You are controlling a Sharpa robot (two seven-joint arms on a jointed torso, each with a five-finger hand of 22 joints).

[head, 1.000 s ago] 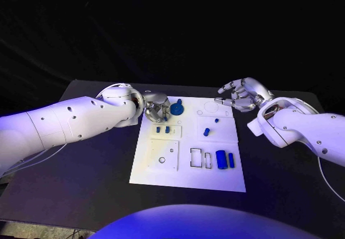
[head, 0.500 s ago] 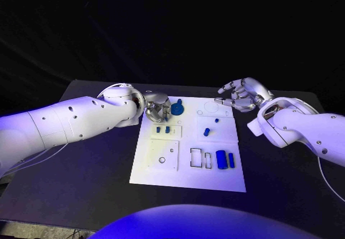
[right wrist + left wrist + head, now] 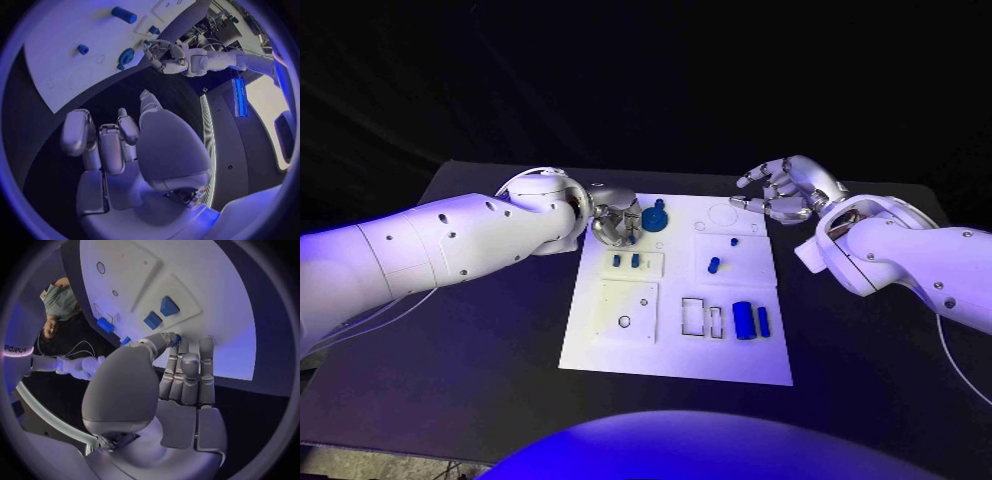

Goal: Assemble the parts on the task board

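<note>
While the head view sets the white board (image 3: 678, 300) in the middle of the frame on the black table (image 3: 473, 360), both hands sit at its upper end. The left hand (image 3: 613, 218) is at the board's upper left corner, fingers curled down just beside a round blue disc (image 3: 653, 218). From the head view I cannot tell whether it touches that part. The left wrist view adds more: the fingers (image 3: 187, 372) lie close together and nearly straight over the board's edge, with a bit of blue (image 3: 177, 339) showing at the tips, but whether it is pinched I cannot tell. That view also shows two small blue blocks (image 3: 160, 313) (image 3: 626, 260) side by side in a raised panel, which the head view places just below the left hand.

The right hand (image 3: 783, 190) hovers at the upper right of the head frame, off the board's corner, fingers spread and loosely curled around nothing. The right wrist view confirms this: its fingers (image 3: 103, 142) hang over dark table, apart from the board (image 3: 69, 45), and the left hand (image 3: 164, 54) appears across it beside the disc (image 3: 126, 56).

Lower right on the board in the head view stand a blue cylinder (image 3: 743, 320) and a thin blue bar (image 3: 763, 320), with a small blue peg (image 3: 714, 265) mid-board.
</note>
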